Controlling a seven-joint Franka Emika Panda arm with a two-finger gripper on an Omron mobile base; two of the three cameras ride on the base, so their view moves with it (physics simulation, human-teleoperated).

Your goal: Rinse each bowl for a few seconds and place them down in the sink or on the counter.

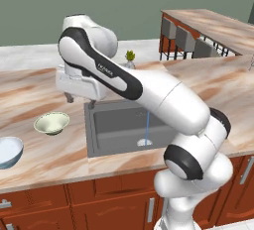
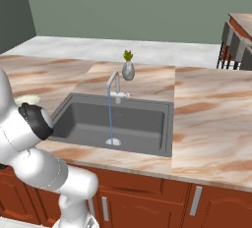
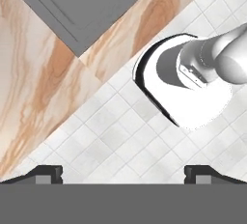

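Note:
The small pale cream-green bowl point(image 1: 51, 123) sits upright on the counter point(image 1: 30, 92) left of the sink point(image 1: 111, 125). In the right base view its rim point(image 2: 27, 99) peeks out behind my arm. The larger blue-white bowl point(image 1: 9, 150) rests near the counter's front edge at the far left. My gripper point(image 1: 69, 97) hangs high over the counter, just left of the sink, touching nothing. In the hand view the gripper point(image 3: 123, 174) stands open, with its fingertips point(image 3: 49, 172) wide apart and nothing between them.
A thin blue stream point(image 2: 110, 119) runs from the silver faucet point(image 2: 114, 81) to the drain. A small grey vase with a plant point(image 2: 128, 68) stands behind the sink. The hand view looks down on a sink corner point(image 3: 79, 6), marble counter point(image 3: 43, 88) and tiled floor point(image 3: 106, 131).

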